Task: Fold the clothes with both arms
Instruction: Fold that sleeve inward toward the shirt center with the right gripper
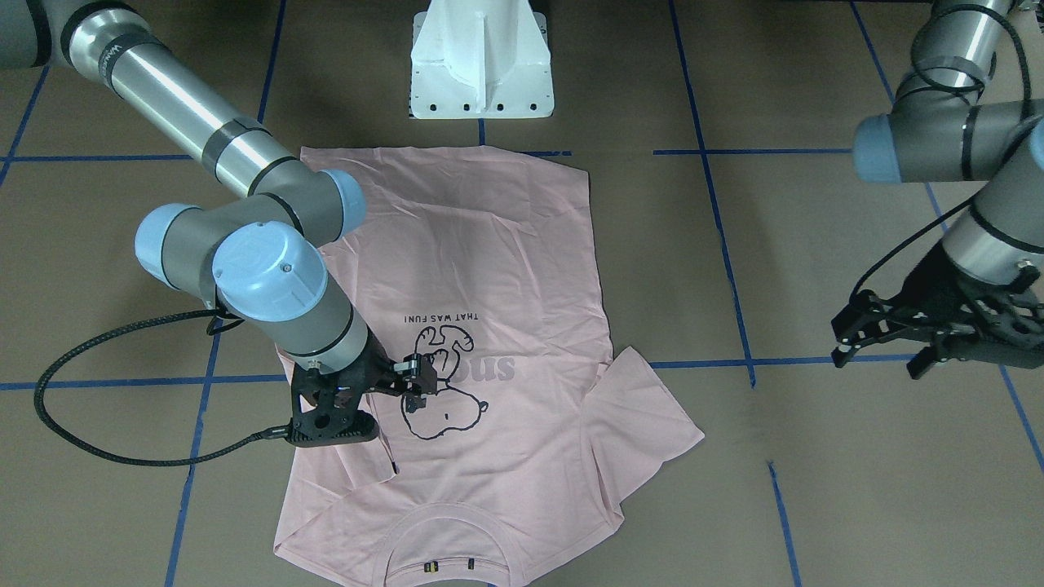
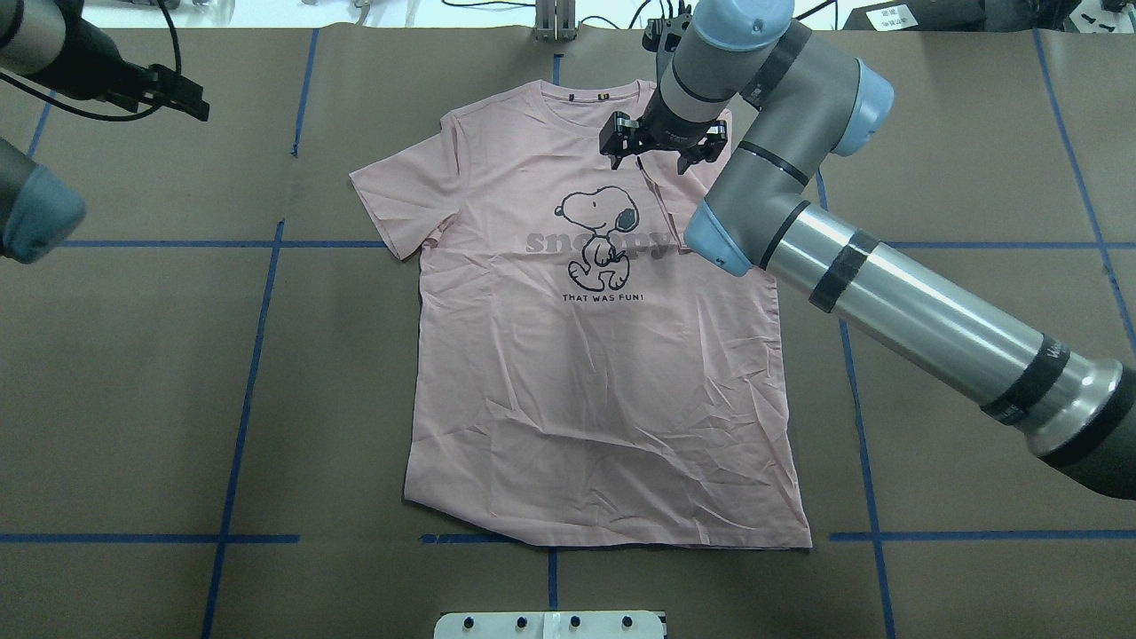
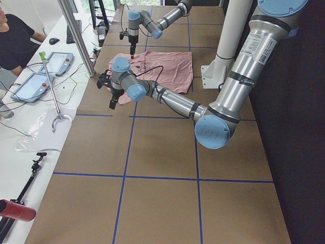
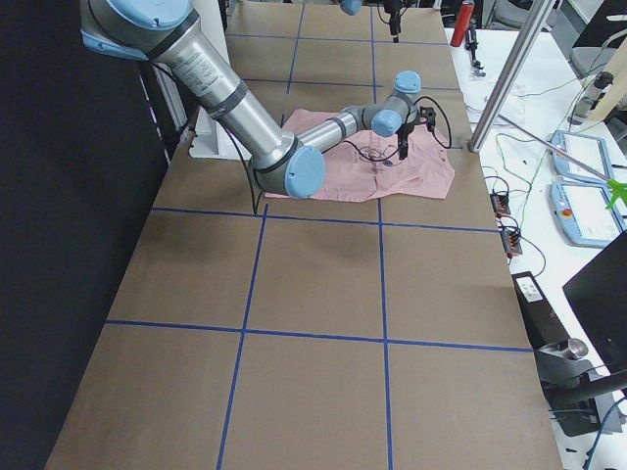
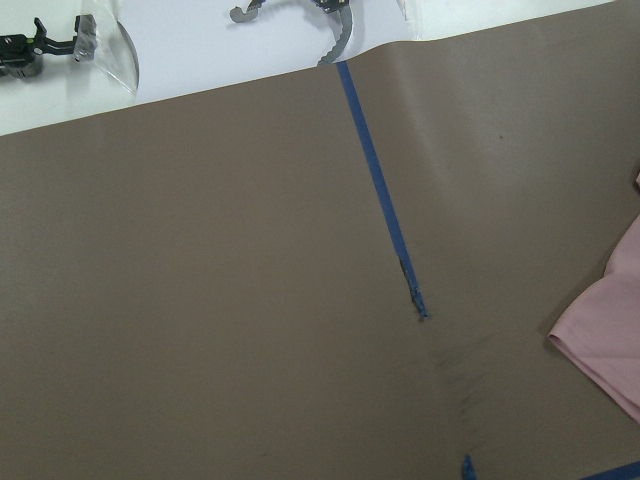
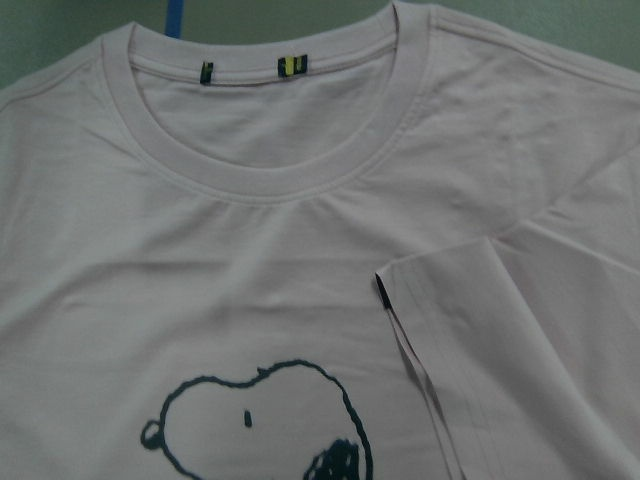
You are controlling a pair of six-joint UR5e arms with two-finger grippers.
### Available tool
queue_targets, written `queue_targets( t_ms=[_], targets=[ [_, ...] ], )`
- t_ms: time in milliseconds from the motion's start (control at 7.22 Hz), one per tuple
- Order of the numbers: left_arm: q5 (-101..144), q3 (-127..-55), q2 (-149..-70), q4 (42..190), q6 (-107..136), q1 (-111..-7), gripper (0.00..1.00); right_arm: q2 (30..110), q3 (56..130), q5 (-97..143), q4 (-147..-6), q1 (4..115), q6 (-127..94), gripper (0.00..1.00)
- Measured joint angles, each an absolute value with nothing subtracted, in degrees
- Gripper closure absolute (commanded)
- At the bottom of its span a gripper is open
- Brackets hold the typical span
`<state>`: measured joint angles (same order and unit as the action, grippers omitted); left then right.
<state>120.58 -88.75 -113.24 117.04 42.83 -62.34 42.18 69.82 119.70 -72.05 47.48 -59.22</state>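
The pale pink T-shirt [image 2: 603, 390] lies face up on the brown table, with its collar [image 6: 270, 180] on the side far from the robot. The sleeve on the robot's right is folded in over the chest, and its black tag [image 6: 382, 290] shows. The other sleeve [image 2: 390, 204] lies spread out. My right gripper [image 2: 661, 146] hangs open and empty just above the folded-in sleeve, beside the dog print [image 1: 440, 399]. My left gripper [image 1: 877, 350] is open and empty over bare table, well off the shirt's spread sleeve [image 5: 610, 340].
The white pedestal block [image 1: 481, 73] stands at the robot's edge by the shirt hem. Blue tape lines [image 2: 257, 337] cross the table. An operators' bench with tablets [image 3: 30, 84] and a person [image 3: 15, 40] lies past the far edge.
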Motion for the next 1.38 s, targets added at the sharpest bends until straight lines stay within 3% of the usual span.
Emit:
queue_targets(
  t_ms=[277, 415, 692, 1385],
  targets=[
    [110.7, -87.2, -114.6, 122.3, 59.9, -53.1, 0.02, 50.5, 84.2, 122.6, -83.6, 50.0, -58.3, 0.0],
    [105.2, -84.0, -117.4, 122.9, 64.7, -48.9, 0.02, 54.3, 88.0, 125.0, -85.3, 52.0, -56.0, 0.0],
    [99.8, -76.7, -122.3, 123.9, 67.1, -45.6, 0.03, 58.5, 90.4, 127.6, -85.7, 54.3, -51.5, 0.0],
    [95.7, -66.1, -127.0, 129.3, 67.1, -44.9, 0.07, 59.4, 90.6, 127.7, -85.4, 54.5, -50.8, 0.0]
  ],
)
